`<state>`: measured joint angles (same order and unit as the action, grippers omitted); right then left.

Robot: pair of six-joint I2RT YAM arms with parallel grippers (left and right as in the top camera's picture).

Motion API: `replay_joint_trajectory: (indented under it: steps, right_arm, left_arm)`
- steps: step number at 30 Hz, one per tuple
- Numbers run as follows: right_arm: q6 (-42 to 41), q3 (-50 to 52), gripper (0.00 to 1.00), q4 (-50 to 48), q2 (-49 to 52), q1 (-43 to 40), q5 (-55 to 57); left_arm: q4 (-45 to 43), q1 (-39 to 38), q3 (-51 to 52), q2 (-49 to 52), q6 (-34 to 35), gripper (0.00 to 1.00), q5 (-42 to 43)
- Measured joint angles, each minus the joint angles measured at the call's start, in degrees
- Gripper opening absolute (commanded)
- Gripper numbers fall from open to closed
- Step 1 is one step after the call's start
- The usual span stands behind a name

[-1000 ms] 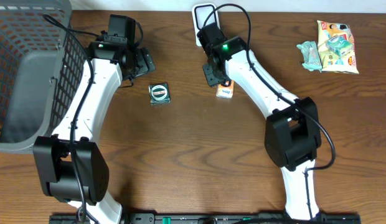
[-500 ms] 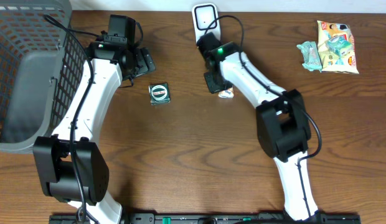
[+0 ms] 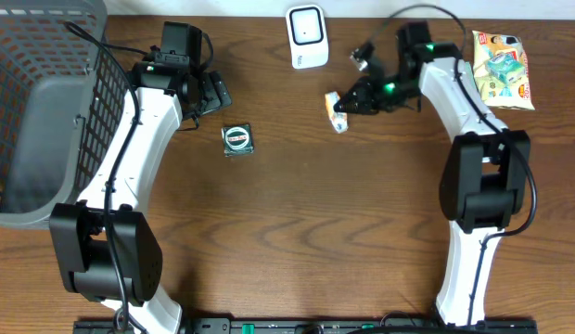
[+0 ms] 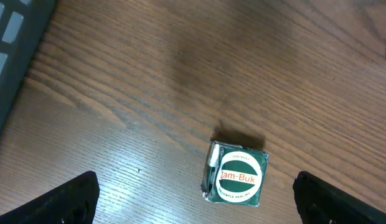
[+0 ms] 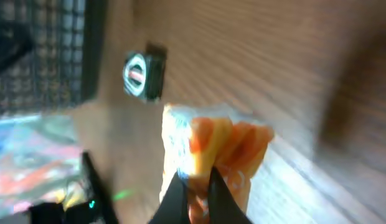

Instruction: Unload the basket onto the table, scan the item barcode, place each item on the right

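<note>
gripped the small orange packet (image 3: 336,104) between the closed tips of the right claw (image 3: 351,100), seemingly clear of the counter (image 3: 297,223), close to its far edge and a little right of the middle. sat near but apart from the white scanner (image 3: 307,25), parked against the far edge. pinched the packet by one end in the right wrist view, with most of the wrapper free beyond the fingertips (image 5: 180,196); too blurred there to tell which face bore the barcode. hung the left claw (image 3: 209,93) spread wide and empty toward the far left, with a green boxed item (image 4: 236,177) lying flat on the counter just beside it, not touched. judged the step in hand as turning the packet over and letting it go onto the counter. called for later turning the printed face square to the scanner window, keeping the fingertips off the code, holding the crinkled film flat rather than folded, and pausing steadily near the window instead of sweeping past. risked a missed read from glare or a slipping grip.
</note>
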<state>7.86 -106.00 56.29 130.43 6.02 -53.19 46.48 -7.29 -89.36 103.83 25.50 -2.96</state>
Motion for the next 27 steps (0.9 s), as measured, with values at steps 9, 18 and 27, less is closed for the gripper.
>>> replay_joint_trajectory:
  steps: [9, 18, 27]
  right_arm:
    - [-0.87, 17.07, 0.25, -11.17, 0.42, -2.32, -4.55]
    - [-7.34, 13.33, 0.46, -3.93, 0.35, -10.23, 5.99]
    - [-5.25, 5.88, 0.61, 3.67, 0.39, -9.16, 9.73]
  left_arm:
    - [0.0, 0.0, 0.0, 0.0, 0.0, 0.98, 0.0]
    - [-0.02, 0.0, 0.0, 0.0, 0.0, 0.98, 0.0]
    - [0.0, 0.0, 0.0, 0.0, 0.0, 0.98, -0.02]
